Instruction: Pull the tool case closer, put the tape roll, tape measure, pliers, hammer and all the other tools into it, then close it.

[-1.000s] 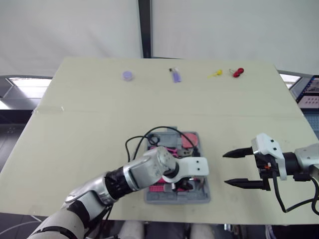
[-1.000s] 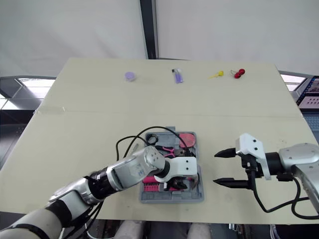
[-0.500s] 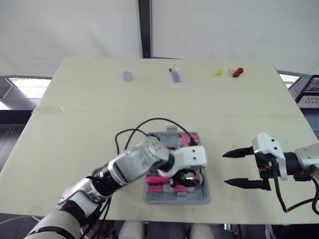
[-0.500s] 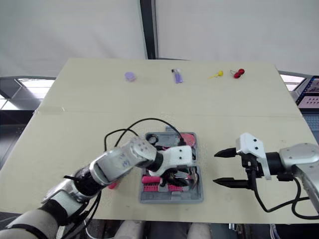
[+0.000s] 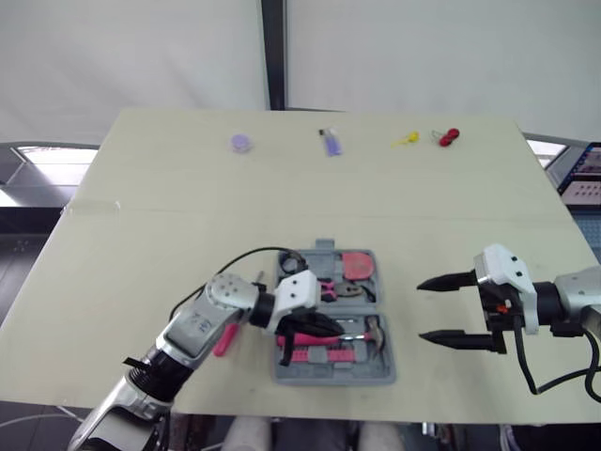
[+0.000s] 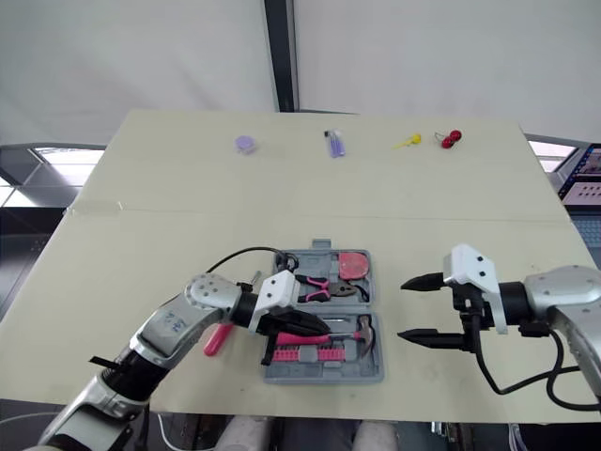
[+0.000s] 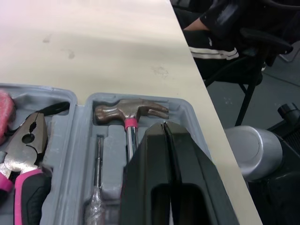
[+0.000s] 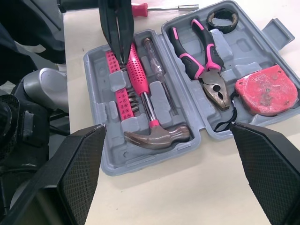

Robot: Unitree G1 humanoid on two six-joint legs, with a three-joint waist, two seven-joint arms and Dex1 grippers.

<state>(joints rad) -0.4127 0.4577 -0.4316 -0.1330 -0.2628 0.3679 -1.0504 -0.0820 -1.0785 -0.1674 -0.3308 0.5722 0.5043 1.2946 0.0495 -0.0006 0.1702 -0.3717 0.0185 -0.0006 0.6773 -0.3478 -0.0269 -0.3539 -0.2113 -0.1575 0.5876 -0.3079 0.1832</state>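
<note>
Packing, nearly done (my reading): the grey plastic tool case [image 5: 319,375] sits open at lower centre on the pale counter [image 5: 188,207], pink-handled steel hammer [image 8: 154,134] bedded inside. The left end effector [image 5: 331,328] hangs over it, pinched shut and empty — the right end effector [image 5: 422,309] gapes at lower right. Next: grasp the pink-handled screwdriver [image 6: 217,339] left of the case.

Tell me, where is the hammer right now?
The hammer lies inside the open tool case, in the half nearer the robot, with the left end effector over its handle.
</note>
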